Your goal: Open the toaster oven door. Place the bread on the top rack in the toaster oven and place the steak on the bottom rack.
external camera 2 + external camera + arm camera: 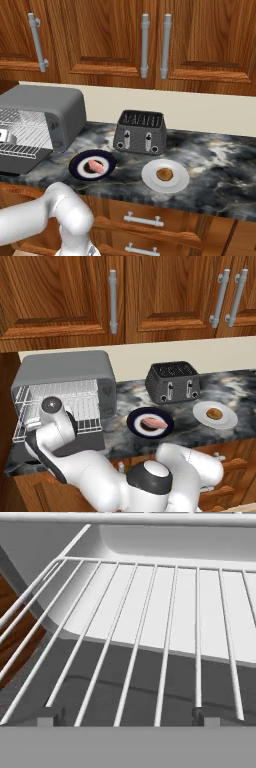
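From the left base view, the toaster oven (65,391) stands at the counter's left end with its door (75,441) dropped flat; the arm reaches into that opening. Right of the oven lie the steak (154,422) on a dark plate (134,423), then the bread (214,414) on a white plate (226,421).

The right base view shows bare counter (215,175) beyond the bread (164,174).

In the hand view, the gripper (127,717) stands spread just above a rack (150,637); both foods sit well away from the claw.
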